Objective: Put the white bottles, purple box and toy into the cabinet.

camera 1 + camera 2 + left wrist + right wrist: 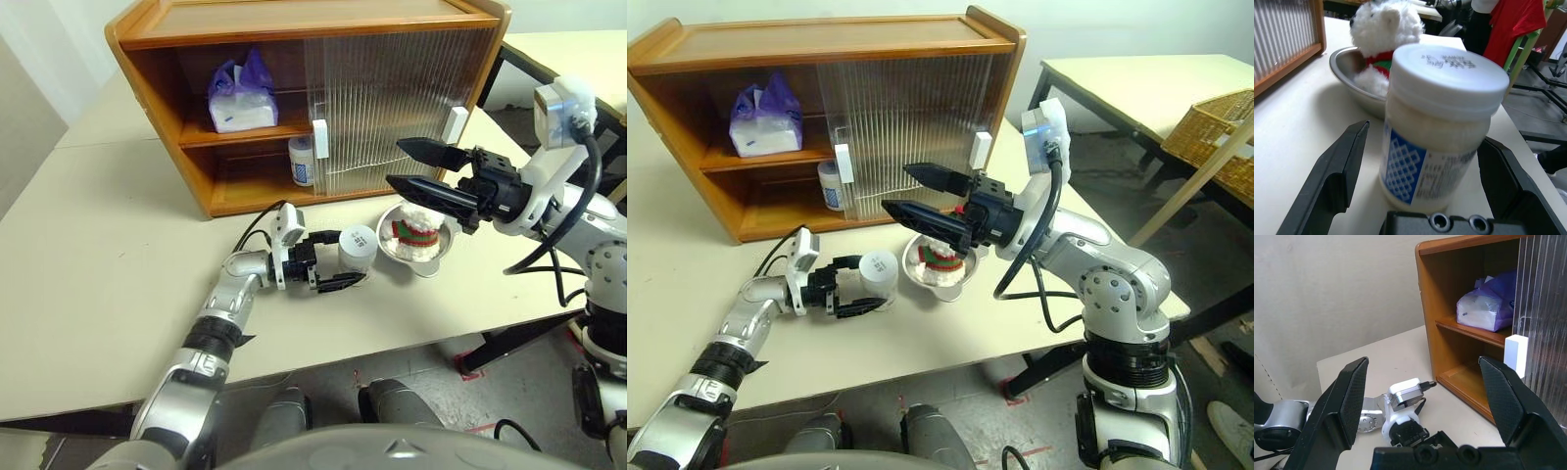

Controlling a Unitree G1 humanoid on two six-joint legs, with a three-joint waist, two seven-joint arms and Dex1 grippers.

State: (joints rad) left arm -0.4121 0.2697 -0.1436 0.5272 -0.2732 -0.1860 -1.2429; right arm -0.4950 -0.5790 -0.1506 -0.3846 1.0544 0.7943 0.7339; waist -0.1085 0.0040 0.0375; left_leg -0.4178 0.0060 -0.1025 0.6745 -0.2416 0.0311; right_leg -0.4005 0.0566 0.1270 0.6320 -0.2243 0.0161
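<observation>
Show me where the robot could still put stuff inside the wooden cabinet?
The upper shelf has bare wood left of the lavender tissue pack. The lower shelf of the wooden cabinet is bare left of the white jar standing by the ribbed sliding door. In front it is crowded: another white jar sits between the open left pincer's fingers, beside the metal bowl holding the plush dog.

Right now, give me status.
Left gripper open around white bottle on table. Right gripper open above toy in bowl. Nothing blocking.

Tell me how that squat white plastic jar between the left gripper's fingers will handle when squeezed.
The squat white plastic jar looks rigid, so probably won't crush. Its smooth wall may slip. Squat and upright, it seems unlikely to tip between the open left gripper.
</observation>
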